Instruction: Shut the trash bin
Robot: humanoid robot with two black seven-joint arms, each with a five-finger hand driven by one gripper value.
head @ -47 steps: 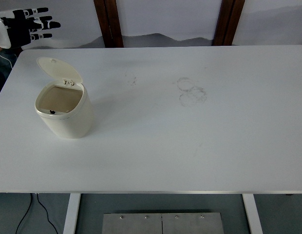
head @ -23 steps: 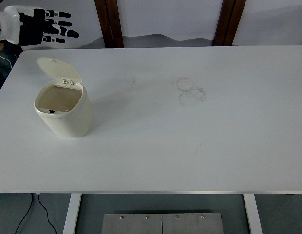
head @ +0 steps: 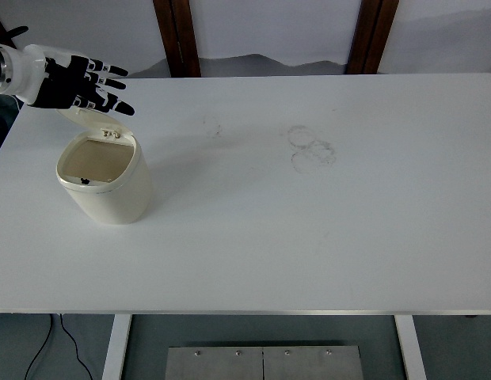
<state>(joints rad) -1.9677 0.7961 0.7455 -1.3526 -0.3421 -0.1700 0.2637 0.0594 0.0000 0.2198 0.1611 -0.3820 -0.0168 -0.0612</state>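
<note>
Cream trash bin (head: 105,180) on white tabletop (head: 309,222), lid (head: 89,119) raised; left robot hand (head: 75,83) above lid, fingers spread, holding nothing.

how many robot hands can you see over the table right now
1. The left hand reaches in from the upper left, fingers spread, above the raised lid of the cream trash bin. No right hand shows anywhere; it may be outside the picture.

Black robot hand (head: 75,83), white-jointed fingers
</note>
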